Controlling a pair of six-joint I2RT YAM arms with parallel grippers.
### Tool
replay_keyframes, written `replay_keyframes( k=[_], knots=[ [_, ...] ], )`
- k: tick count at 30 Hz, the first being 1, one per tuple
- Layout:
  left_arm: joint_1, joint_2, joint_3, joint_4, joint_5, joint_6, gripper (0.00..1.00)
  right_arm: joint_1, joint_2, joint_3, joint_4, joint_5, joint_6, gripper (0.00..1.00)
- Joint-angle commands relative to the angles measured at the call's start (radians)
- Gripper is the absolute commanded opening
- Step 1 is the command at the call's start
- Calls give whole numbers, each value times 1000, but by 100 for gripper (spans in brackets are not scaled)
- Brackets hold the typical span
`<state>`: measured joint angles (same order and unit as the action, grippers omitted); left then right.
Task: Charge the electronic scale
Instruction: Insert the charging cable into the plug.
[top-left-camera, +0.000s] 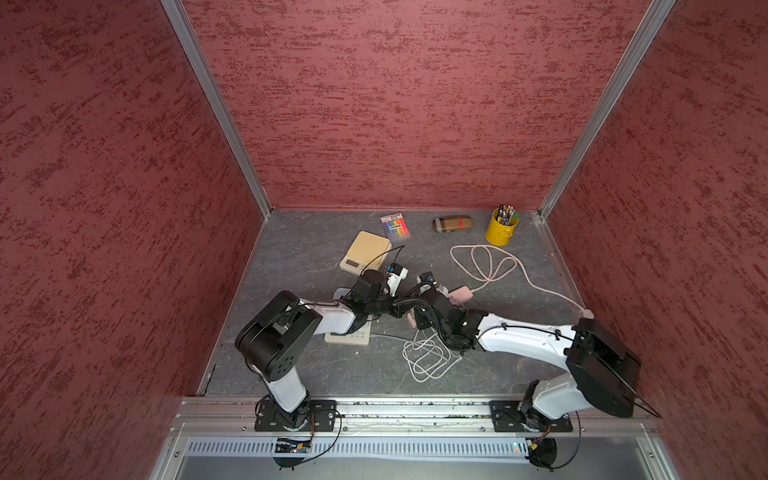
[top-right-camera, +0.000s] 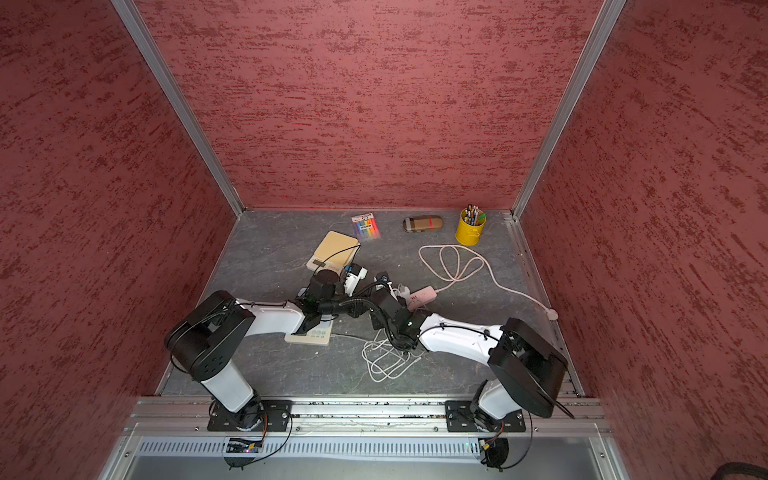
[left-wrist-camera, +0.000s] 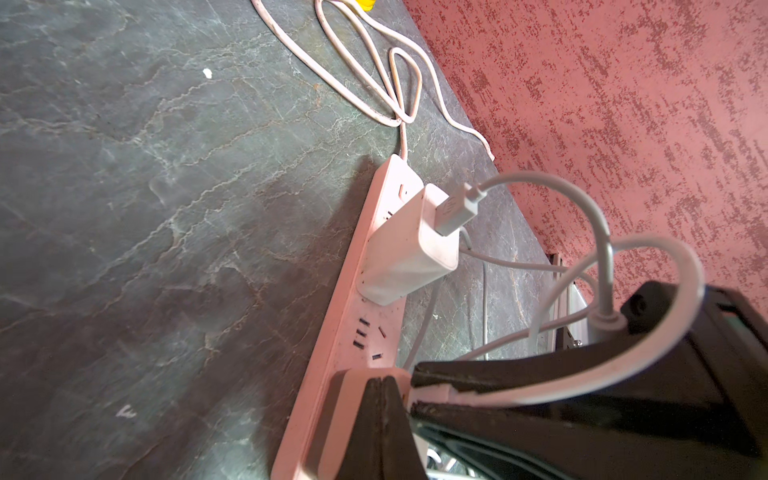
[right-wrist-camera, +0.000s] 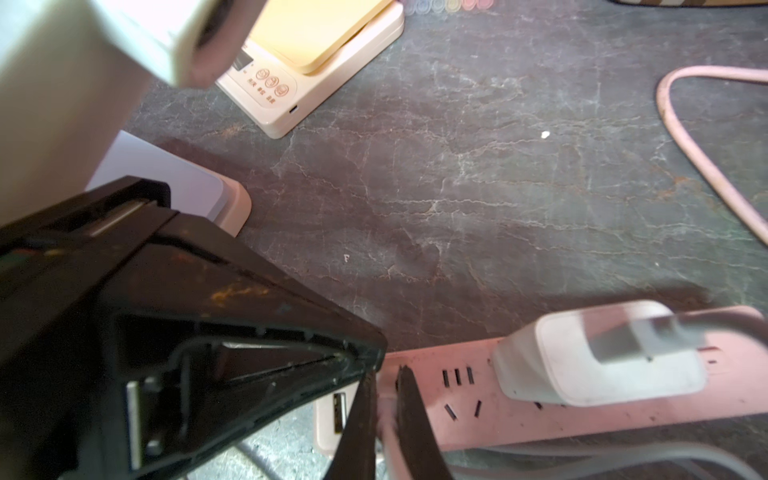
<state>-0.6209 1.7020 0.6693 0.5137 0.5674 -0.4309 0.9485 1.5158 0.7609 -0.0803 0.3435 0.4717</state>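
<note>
L gripper (left-wrist-camera: 384, 382) pressed together, tips at end of pink power strip (left-wrist-camera: 370, 332); R gripper (right-wrist-camera: 388, 374) pinches white cable (left-wrist-camera: 690, 282). I see charger (left-wrist-camera: 409, 253) plugged into strip.

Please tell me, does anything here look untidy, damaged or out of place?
Yes: the white cable lies in a tangled heap on the robot's side of the pink power strip, its loops crossing one another.

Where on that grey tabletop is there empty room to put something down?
Bare: the strip between the beige scale and the side wall; the front edge beside the white cable tangle. Crowded: the middle, around the pink power strip.
</note>
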Motion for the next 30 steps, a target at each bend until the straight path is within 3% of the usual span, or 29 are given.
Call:
replay_keyframes(
  k=[1, 5, 10, 13, 19, 25, 30],
  knots=[
    [-10, 29, -22, -93, 96, -11, 0, 44, 138, -134, -244, -225, 87, 0],
    [-4, 8, -10, -128, 95, 10, 1, 38, 145, -128, -218, -254, 82, 0],
    [-1, -79, 1, -221, 31, 76, 33, 11, 98, -104, -196, -308, 88, 0],
    [14, -155, -5, -276, -4, 128, 44, -13, 57, -102, -206, -318, 93, 0],
    [65, -254, -53, -306, -28, 180, 50, -23, 67, -37, -263, -293, 83, 1],
    [65, -239, -73, -297, -14, 181, 50, -37, 8, 90, -309, -239, 143, 34],
    [63, -212, -65, -288, 0, 190, 52, -46, -37, 156, -330, -218, 169, 41]
  ],
)
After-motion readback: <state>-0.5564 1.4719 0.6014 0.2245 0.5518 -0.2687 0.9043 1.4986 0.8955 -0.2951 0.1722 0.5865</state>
